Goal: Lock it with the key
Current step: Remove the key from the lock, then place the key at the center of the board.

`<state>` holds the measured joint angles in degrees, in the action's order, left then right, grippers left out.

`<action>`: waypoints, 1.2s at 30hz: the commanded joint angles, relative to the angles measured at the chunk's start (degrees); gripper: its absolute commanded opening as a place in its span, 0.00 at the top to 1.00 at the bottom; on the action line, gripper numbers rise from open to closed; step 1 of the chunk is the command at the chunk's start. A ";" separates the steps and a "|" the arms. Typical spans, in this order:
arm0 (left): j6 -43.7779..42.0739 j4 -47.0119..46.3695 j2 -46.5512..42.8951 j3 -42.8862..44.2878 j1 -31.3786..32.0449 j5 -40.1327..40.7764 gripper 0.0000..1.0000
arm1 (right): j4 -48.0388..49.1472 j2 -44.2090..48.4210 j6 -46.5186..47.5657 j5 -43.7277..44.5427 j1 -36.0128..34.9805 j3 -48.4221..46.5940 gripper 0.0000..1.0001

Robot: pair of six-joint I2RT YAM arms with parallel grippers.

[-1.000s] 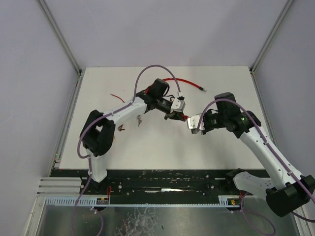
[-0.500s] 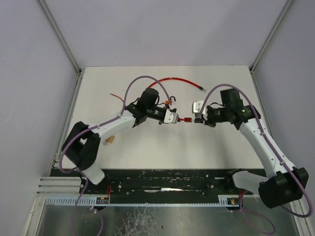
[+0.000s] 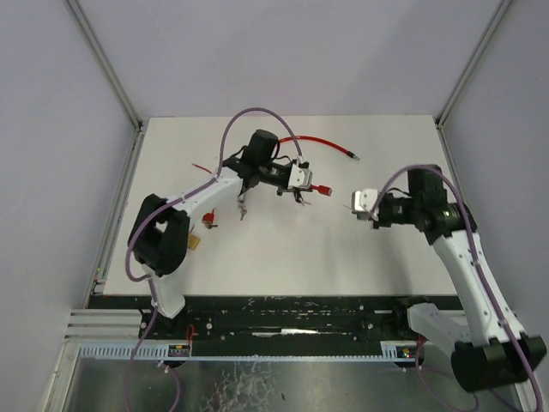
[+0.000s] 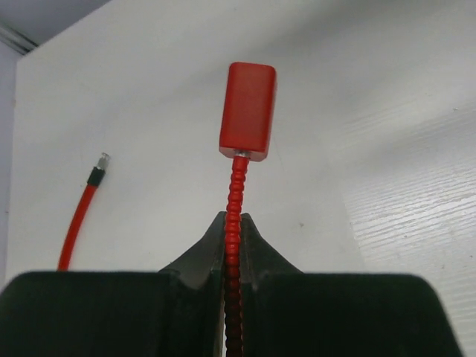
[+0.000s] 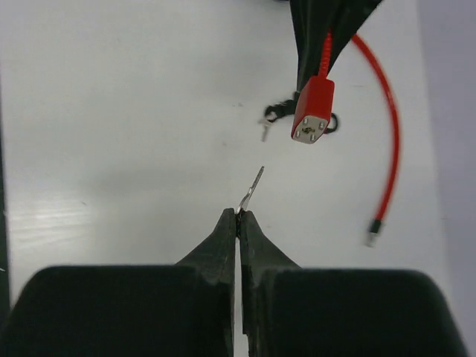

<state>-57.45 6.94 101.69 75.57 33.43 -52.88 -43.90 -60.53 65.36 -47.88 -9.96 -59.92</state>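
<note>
I had the white desk (image 3: pixel 283 257) filling the middle of the overhead frame. Just above centre there, the left gripper (image 3: pixel 300 182) was clamped fully shut on the red ribbed cable (image 4: pixel 234 201) right behind the red lock body (image 4: pixel 248 110), which stuck out past its fingertips. The rest of the cable looped toward the upper middle of the overhead frame, and its free end (image 3: pixel 353 157) lay on the desk. Right of centre, the right gripper (image 5: pixel 236 216) was pinched closed on the key (image 5: pixel 252 190), whose blade pointed up toward the lock body's metal keyhole face but stood apart from it. A small bunch of keys (image 5: pixel 269 119) lay on the desk behind the lock body.
</note>
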 commanded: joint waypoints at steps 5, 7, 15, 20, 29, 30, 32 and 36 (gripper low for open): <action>-7.70 28.86 11.09 15.32 -2.10 -9.27 1.00 | 0.07 5.50 11.54 8.25 0.21 -0.22 1.00; 2.92 13.87 6.14 7.78 -2.07 -7.00 1.00 | 2.26 3.30 2.97 11.59 0.70 -0.22 1.00; 60.64 -39.95 1.70 -4.77 -0.63 0.00 1.00 | 22.48 -15.39 -32.05 0.79 22.90 3.39 1.00; 87.40 -45.67 12.63 3.21 1.63 7.48 1.00 | 32.98 -26.76 -42.67 12.89 26.26 3.09 0.97; 94.71 -33.92 24.78 15.33 7.11 24.57 1.00 | 31.80 -45.74 -47.59 13.86 26.33 -7.85 0.88; 95.86 -33.92 26.40 16.22 7.31 26.27 1.00 | 30.39 -46.75 -47.49 13.69 26.35 -8.98 0.83; 97.65 -32.57 28.89 18.85 7.61 27.89 1.00 | 28.50 -47.27 -46.84 13.83 26.33 -10.65 0.67; 102.62 -27.10 34.16 25.64 7.75 32.08 1.00 | 27.06 -41.08 -44.62 16.78 26.36 -10.14 0.47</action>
<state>38.24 -23.46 132.53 94.48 41.65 -27.86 -14.31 -108.44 19.73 -33.23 16.49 -68.10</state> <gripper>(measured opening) 0.023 0.465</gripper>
